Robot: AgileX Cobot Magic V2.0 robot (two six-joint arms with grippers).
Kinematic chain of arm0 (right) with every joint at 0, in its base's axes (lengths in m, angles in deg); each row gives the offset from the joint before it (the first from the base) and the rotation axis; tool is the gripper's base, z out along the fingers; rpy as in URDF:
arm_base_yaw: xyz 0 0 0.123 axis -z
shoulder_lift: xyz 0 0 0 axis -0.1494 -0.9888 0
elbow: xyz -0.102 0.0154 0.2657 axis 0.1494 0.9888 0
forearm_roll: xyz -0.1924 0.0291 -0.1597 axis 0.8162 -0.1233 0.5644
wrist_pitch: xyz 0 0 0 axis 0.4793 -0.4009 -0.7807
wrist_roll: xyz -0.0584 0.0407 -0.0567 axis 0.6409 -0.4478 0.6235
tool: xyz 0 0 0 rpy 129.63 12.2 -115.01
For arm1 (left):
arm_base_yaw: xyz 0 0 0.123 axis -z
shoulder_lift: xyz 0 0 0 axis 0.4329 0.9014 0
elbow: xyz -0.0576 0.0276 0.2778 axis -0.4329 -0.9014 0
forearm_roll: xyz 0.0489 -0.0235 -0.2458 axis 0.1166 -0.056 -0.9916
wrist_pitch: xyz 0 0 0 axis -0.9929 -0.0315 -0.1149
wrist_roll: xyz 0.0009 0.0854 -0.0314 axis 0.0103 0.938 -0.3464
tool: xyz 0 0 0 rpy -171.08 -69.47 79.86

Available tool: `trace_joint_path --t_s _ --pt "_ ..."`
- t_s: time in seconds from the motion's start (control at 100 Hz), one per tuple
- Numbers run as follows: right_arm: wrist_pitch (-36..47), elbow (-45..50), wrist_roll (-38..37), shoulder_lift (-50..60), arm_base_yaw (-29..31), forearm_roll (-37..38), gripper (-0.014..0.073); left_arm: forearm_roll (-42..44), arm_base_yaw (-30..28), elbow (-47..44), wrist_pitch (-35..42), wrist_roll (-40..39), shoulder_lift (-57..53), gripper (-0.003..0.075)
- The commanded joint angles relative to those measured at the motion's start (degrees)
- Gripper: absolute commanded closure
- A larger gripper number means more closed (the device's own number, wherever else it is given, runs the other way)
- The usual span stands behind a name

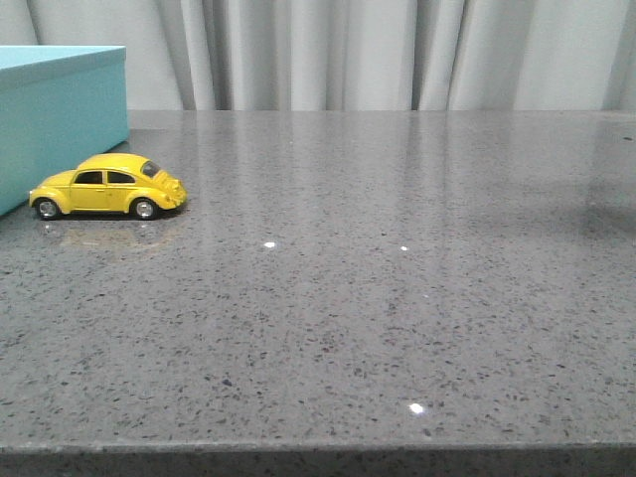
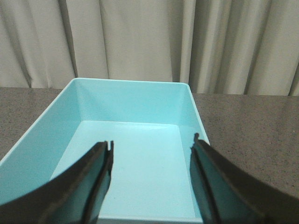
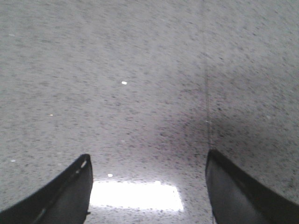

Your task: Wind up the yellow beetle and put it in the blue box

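The yellow beetle stands on its wheels on the grey table at the far left, nose pointing left, close beside the blue box. In the left wrist view the blue box is seen from above with nothing inside, and my left gripper hangs open over it. My right gripper is open above bare table with nothing between its fingers. Neither gripper shows in the front view.
A grey speckled table runs to a front edge near the camera. Pale curtains hang behind it. A bright light reflection lies on the table under the right gripper.
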Motion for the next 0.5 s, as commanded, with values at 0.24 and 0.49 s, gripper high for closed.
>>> trace_joint_path --t_s 0.24,0.49 --pt "4.9 -1.5 0.7 6.7 -3.3 0.9 0.0084 -0.2 8.7 13.7 -9.1 10.2 11.3 0.0339" --pt "4.9 -1.5 0.7 8.7 -3.3 0.9 0.0084 -0.2 17.7 24.3 -19.5 24.9 24.2 0.0253"
